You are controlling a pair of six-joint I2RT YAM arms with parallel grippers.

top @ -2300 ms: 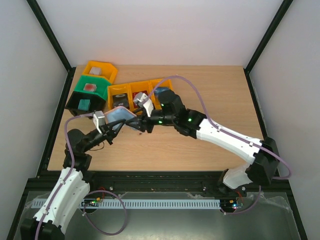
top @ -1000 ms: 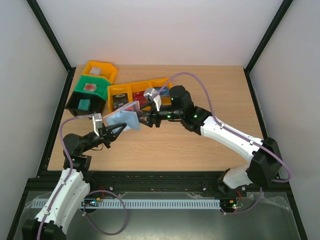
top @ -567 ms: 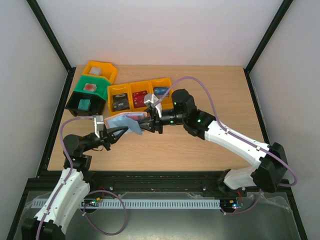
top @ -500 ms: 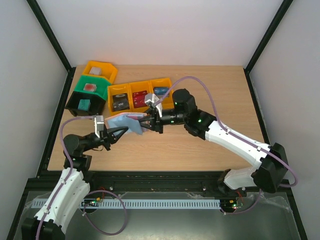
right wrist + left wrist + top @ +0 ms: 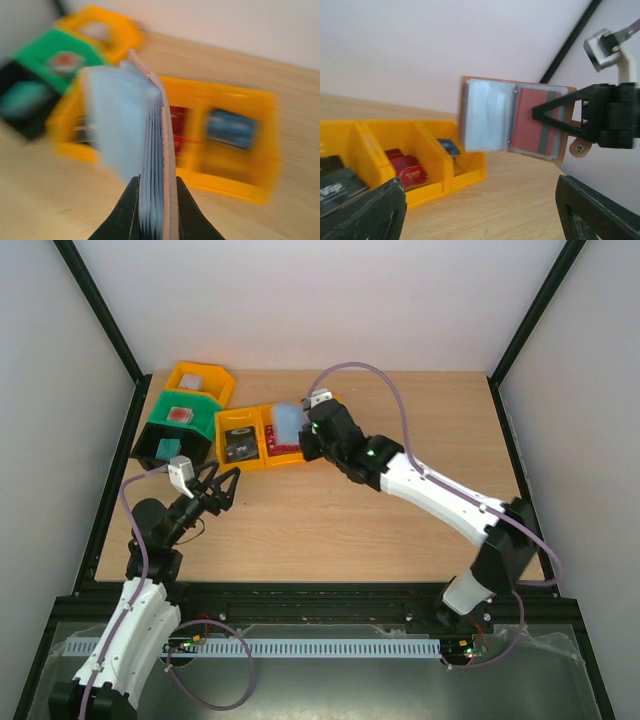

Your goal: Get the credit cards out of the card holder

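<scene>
Released half a second ago, the card holder (image 5: pixel 288 424) has left the left fingers (image 5: pixel 228 485), now spread and withdrawn short of the orange bins (image 5: pixel 240 443). Right fingers (image 5: pixel 125 214) alone pinch it, open, above those bins. One red card (image 5: pixel 530 122) remains sleeved, so extraction is likely pending. Wooden counter (image 5: pixel 400 530); white walls (image 5: pixel 330 300).

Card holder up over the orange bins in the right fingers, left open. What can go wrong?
The right fingers pinch the card holder near one edge; it could slip or swing and drop into the orange bins.
The red card sits in its sleeve while the open left fingers stand well off; the loose sleeves may foul their approach.
</scene>
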